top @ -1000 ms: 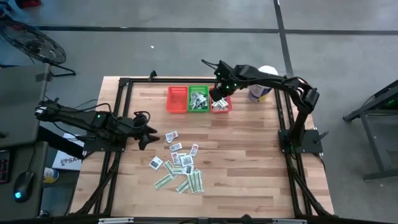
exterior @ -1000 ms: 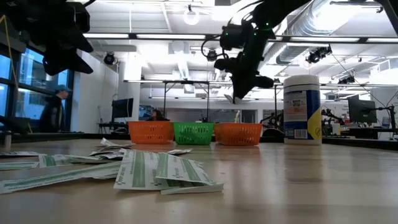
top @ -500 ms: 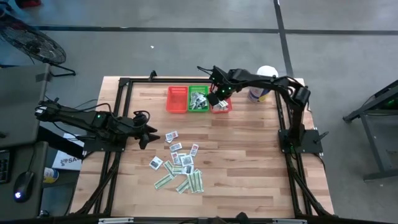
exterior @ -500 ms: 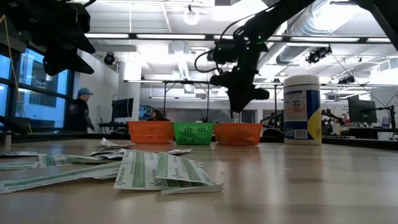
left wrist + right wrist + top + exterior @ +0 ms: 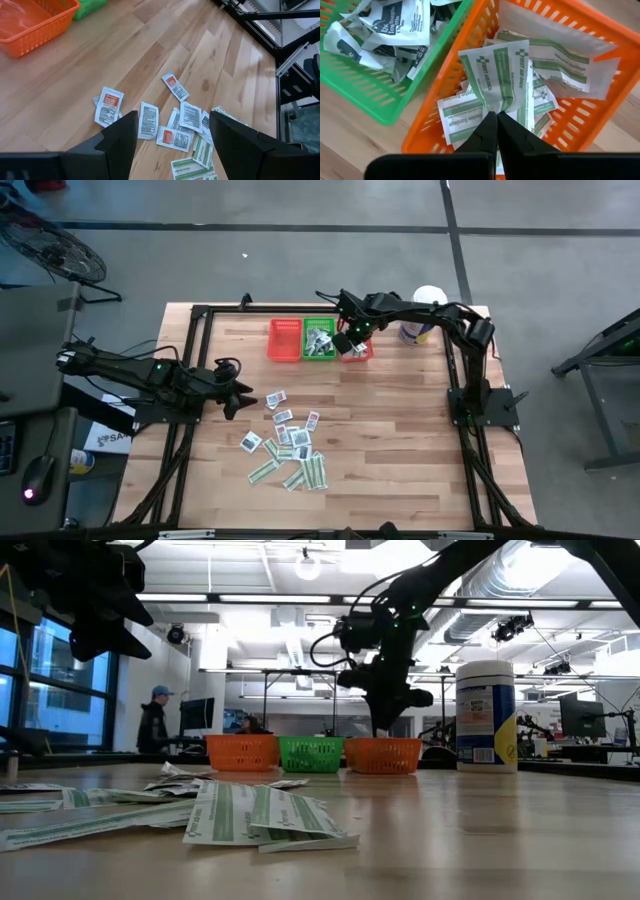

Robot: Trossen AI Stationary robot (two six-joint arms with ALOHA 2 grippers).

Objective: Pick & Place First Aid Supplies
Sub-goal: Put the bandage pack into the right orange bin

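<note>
The first aid supplies lie as a loose pile of white packets and green-and-white strips (image 5: 290,445) on the wooden table. More of them fill the green basket (image 5: 319,340) and the right orange basket (image 5: 357,350). My right gripper (image 5: 496,117) hangs over that orange basket, shut on a green-and-white strip packet (image 5: 495,75). My left gripper (image 5: 173,120) hovers open above the pile's left edge, with white packets (image 5: 148,120) lying under the gap and nothing between its fingers. My right gripper pinches the strip packet by one bunched end (image 5: 494,106) between its two fingertips, coming steeply from above. The packet hangs below the fingers, fanned out over the strips in the orange basket (image 5: 555,130); whether it touches them I cannot tell.
A second orange basket (image 5: 285,340) stands left of the green one. A white tub with a blue label (image 5: 425,320) stands at the far right. A dark frame (image 5: 200,315) runs round the table. A person walks in the room beyond (image 5: 155,720).
My right gripper has sunk toward the right orange basket with the strip packet, staying shut. The packet now hangs just above the basket's contents. The person in the room behind has walked to the right.
</note>
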